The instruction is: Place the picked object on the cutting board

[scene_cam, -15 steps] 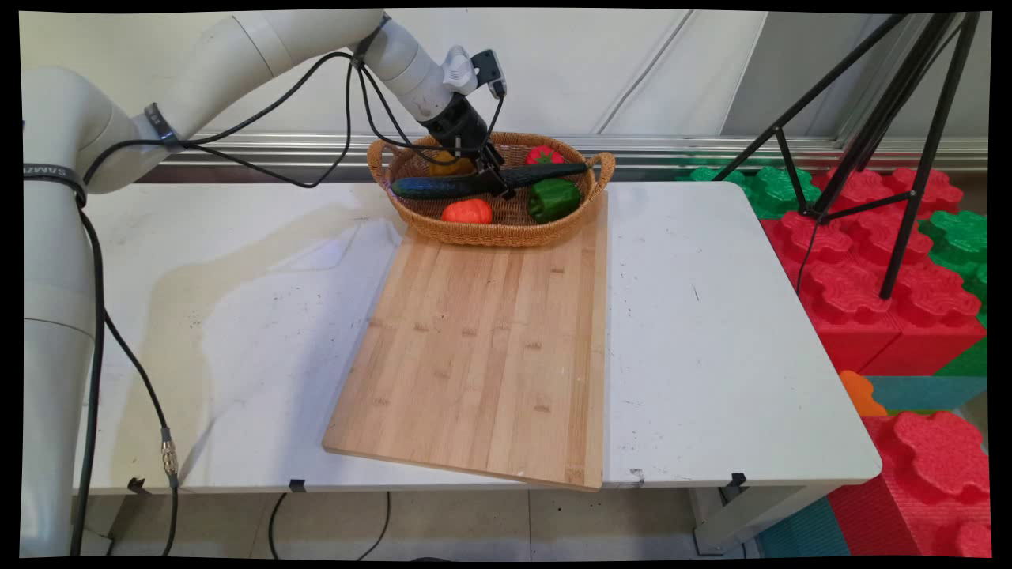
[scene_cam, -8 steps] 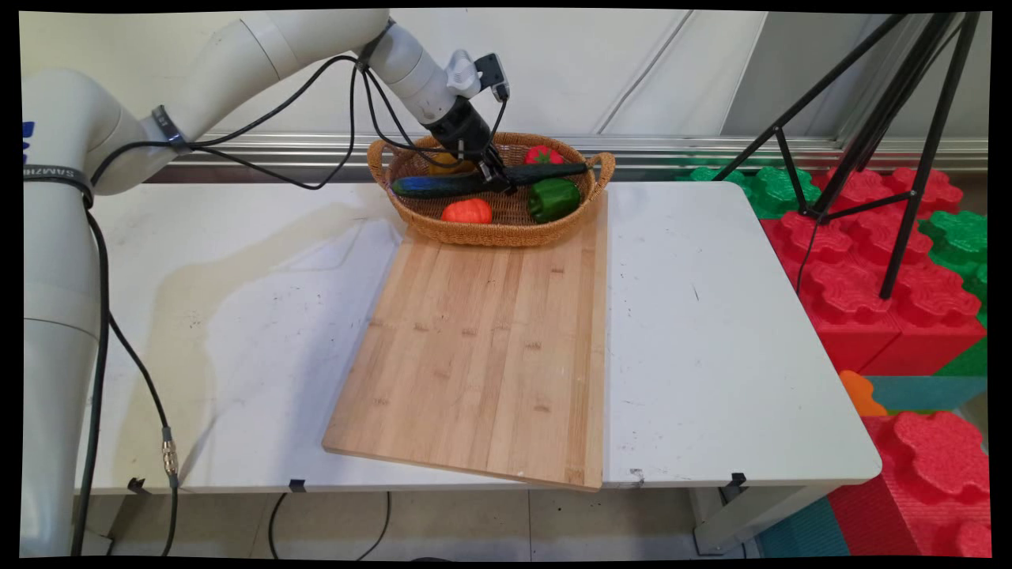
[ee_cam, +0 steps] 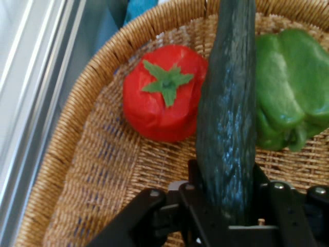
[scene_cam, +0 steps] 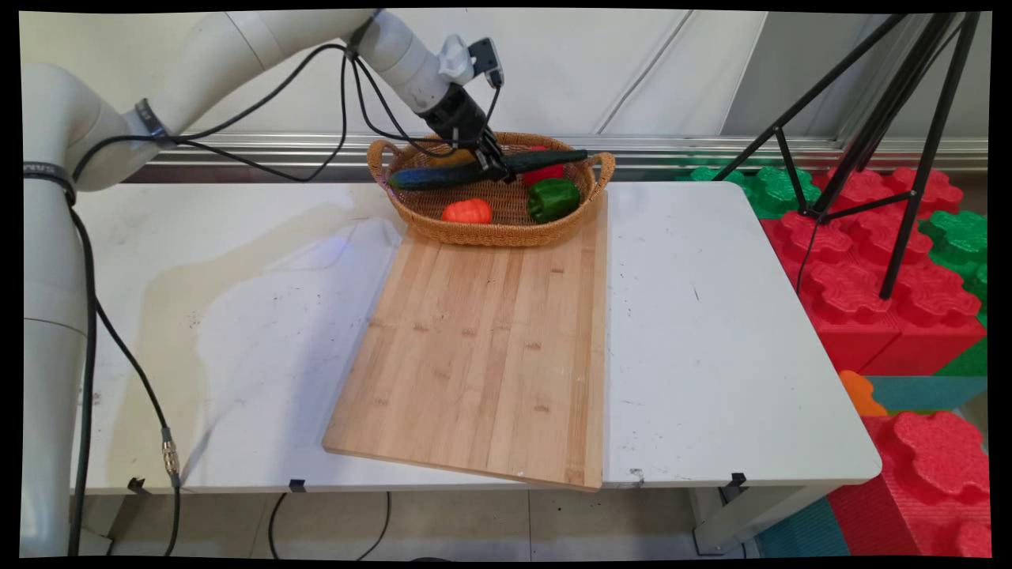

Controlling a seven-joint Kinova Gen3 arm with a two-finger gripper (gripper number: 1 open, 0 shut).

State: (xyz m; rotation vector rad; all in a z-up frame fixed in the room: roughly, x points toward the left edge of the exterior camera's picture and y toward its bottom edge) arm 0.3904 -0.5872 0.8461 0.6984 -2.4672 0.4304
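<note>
My gripper (scene_cam: 494, 166) is shut on a long dark green cucumber (scene_cam: 443, 174), holding it near its middle in the wicker basket (scene_cam: 490, 231). The cucumber (ee_cam: 229, 128) runs up the hand view from between my fingers. Below it in the basket lie a red tomato (ee_cam: 162, 100) and a green bell pepper (ee_cam: 290, 92). In the main view the green bell pepper (scene_cam: 552, 198) and an orange-red pepper (scene_cam: 466, 211) sit in the basket's front half. The red tomato (scene_cam: 545, 171) is partly hidden behind the cucumber.
A large wooden cutting board (scene_cam: 482, 348) lies on the white table (scene_cam: 696, 332), reaching under the basket. A black tripod (scene_cam: 862, 134) and red and green foam blocks (scene_cam: 885, 269) stand beyond the table's right edge.
My gripper has closed on the cucumber and lifted it slightly. The other vegetables have stayed in place.
</note>
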